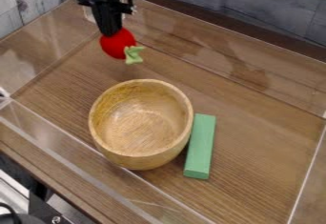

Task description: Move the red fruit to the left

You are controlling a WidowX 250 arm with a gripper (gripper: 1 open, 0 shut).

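Note:
The red fruit (118, 45) is a small bright red strawberry-like toy with a light green leafy stem sticking out to its right. It sits at the back left of the wooden table. My black gripper (113, 33) points straight down onto its top, fingers closed on the fruit. The fingertips are partly hidden against the fruit's upper side. I cannot tell whether the fruit rests on the table or hangs just above it.
A wooden bowl (140, 123) stands in the middle foreground. A flat green block (201, 146) lies just right of the bowl. Clear plastic walls (38, 123) ring the table, with a grey plank wall behind.

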